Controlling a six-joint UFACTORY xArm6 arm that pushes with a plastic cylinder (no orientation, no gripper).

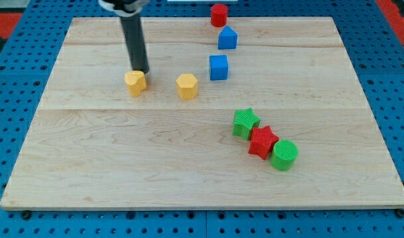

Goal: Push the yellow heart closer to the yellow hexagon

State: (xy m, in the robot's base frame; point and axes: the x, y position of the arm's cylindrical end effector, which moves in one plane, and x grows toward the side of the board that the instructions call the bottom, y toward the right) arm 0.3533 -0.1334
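The yellow heart [135,82] lies on the wooden board left of centre. The yellow hexagon [187,86] lies a short way to its right, with a gap between them. My tip [141,70] stands just above the heart's upper right edge, touching or almost touching it. The dark rod rises from there to the view's top.
A blue cube [218,67] sits right of the hexagon, a blue house-shaped block [227,38] above it, and a red cylinder [219,14] at the board's top edge. A green star [245,123], red star [262,141] and green cylinder [284,155] cluster at lower right.
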